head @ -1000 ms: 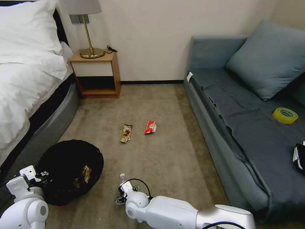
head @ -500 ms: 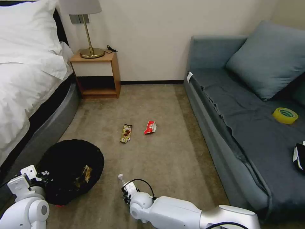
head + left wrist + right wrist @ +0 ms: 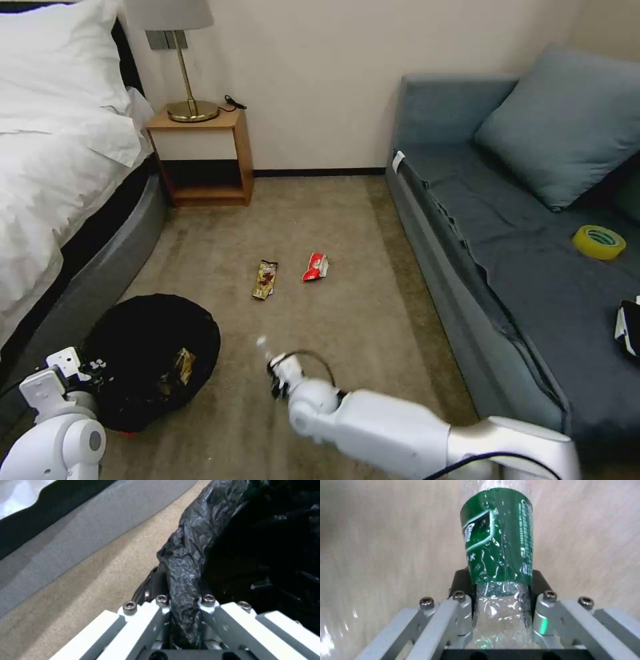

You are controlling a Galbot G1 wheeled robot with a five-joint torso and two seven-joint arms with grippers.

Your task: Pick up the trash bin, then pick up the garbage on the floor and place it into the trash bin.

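The bottle (image 3: 498, 555) in my right gripper (image 3: 501, 600) carries a green label with white lettering and a white-edged emblem; the print runs in small lines along the label's side, too fine for me to read. The plastic is clear and crinkled, and my right jaws are closed on its lower body, one finger (image 3: 463, 605) on each side, below the label. From the head view, the right gripper (image 3: 279, 380) sits low over the carpet (image 3: 347, 313) with the bottle's white cap (image 3: 261, 342) poking out ahead of it, blurred.

My left gripper (image 3: 183, 620) is clamped on the rim of the bin (image 3: 152, 360), the jaws narrow with a fold of the black bag (image 3: 186, 562) pinched between them. The bag is crinkled and glossy and covers the rim fully. The bin is held up off the floor near the grey bed base (image 3: 87, 280), at my left, and a tan-brown wrapper (image 3: 180, 365) lies inside it.

Farther out on the carpet lie two packets, close together but apart: a gold-brown packet (image 3: 265, 279) with a dark top edge, and a red-white packet (image 3: 315, 267) to its right. Their printing is too small to read. A roll of yellow tape (image 3: 598, 241) rests on the sofa (image 3: 533, 267).
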